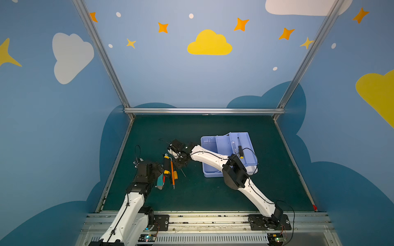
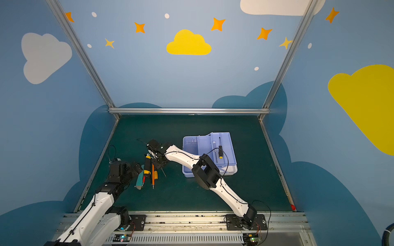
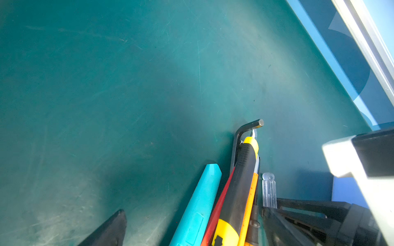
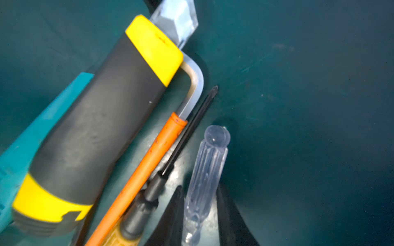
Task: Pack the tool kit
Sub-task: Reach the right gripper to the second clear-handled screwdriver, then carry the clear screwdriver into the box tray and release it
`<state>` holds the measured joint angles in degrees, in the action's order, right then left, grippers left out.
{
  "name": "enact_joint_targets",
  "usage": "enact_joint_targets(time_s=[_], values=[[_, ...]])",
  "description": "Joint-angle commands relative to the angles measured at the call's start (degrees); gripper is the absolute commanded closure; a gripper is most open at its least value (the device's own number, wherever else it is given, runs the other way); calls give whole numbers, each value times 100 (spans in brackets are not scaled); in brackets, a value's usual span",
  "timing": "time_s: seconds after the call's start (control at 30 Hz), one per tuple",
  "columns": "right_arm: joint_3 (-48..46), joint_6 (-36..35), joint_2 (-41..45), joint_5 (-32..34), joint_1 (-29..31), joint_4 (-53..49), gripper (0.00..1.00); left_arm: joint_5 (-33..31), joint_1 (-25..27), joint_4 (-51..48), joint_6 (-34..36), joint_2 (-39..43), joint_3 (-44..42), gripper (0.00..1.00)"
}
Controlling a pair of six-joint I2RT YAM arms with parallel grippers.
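The right end effector (image 4: 199, 187) straddles a clear screwdriver (image 4: 210, 161) on the worktop (image 1: 213, 191); clamped or not, I cannot tell. The left end effector (image 1: 158, 169) gapes empty near the left edge.

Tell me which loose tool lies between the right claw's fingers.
The clear-handled screwdriver: its see-through handle sits between the fingers of the right claw; the yellow-and-black knife, orange-sleeved hex key and black screwdriver lie outside them.
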<state>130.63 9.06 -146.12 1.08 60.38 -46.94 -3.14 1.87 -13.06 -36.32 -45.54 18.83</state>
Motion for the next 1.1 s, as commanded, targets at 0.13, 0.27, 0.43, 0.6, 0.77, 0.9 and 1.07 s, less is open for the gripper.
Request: enact_joint_targets(time_s=[0.13, 0.27, 0.43, 0.6, 0.77, 0.9, 1.07], values=[[68, -7, -285, 1056, 46, -140, 82, -55, -29, 13, -30, -25, -74, 0], [34, -11, 13, 953, -4, -158, 96, -47, -29, 15, -28, -25, -79, 0], [7, 20, 579, 566, -138, -342, 100, -47, -22, 7, -41, -25, -73, 0], [-202, 335, 1370, 308, -454, -863, 100, -57, -28, 15, -39, -17, -82, 0], [-1167, 572, 2486, 332, -985, -886, 100, -38, -26, 52, -27, -59, -84, 0], [-1990, 640, 3387, 713, -1439, -888, 100, -38, -26, 45, -32, -74, -73, 0], [-2971, 658, 4433, 1123, -2157, -912, 100, 39, -25, 99, -6, -138, -68, 0]])
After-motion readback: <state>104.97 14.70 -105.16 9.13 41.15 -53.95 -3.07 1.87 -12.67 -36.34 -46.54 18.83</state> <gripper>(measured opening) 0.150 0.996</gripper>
